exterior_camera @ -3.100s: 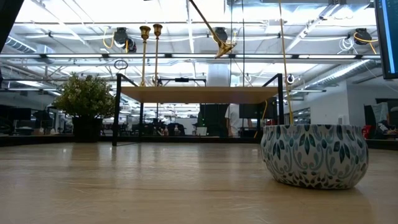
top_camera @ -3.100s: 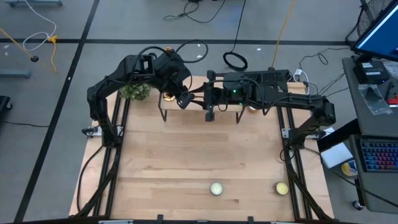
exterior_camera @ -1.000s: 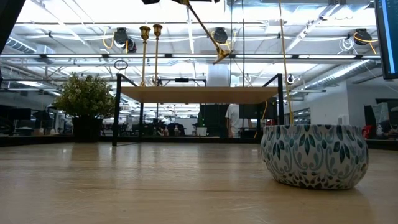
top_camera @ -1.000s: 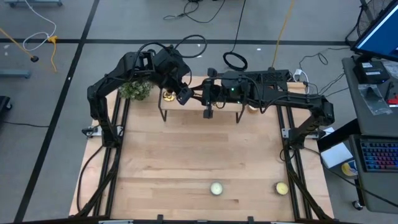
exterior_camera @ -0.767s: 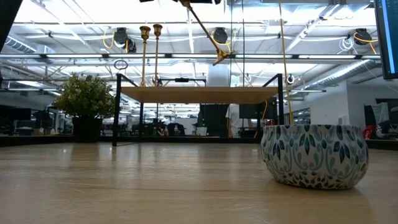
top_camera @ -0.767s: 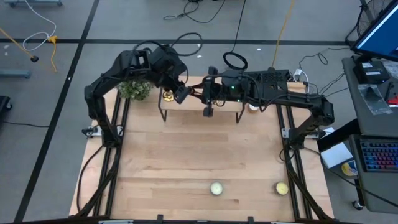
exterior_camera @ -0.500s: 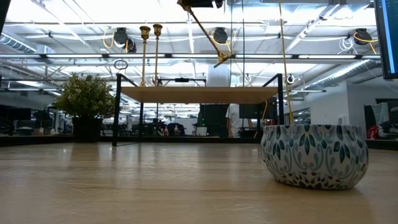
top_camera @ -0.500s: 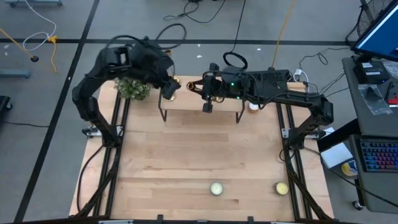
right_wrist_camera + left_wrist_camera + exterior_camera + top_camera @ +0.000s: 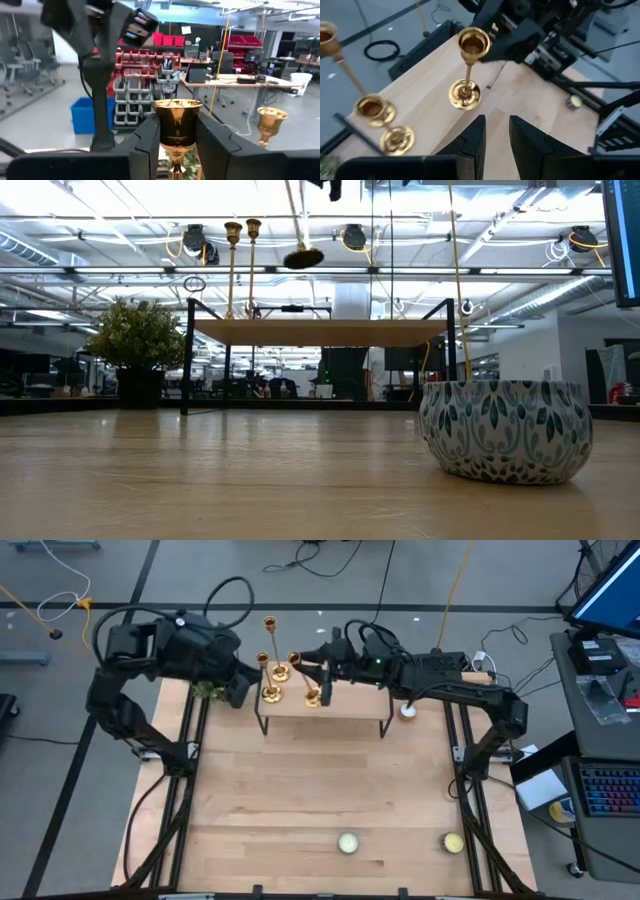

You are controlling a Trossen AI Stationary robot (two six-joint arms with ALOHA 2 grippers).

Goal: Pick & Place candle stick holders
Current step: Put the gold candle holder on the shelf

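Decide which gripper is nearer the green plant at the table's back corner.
Left. The left gripper hangs right beside the green plant; the right gripper is farther along the raised shelf, closed on a candlestick.
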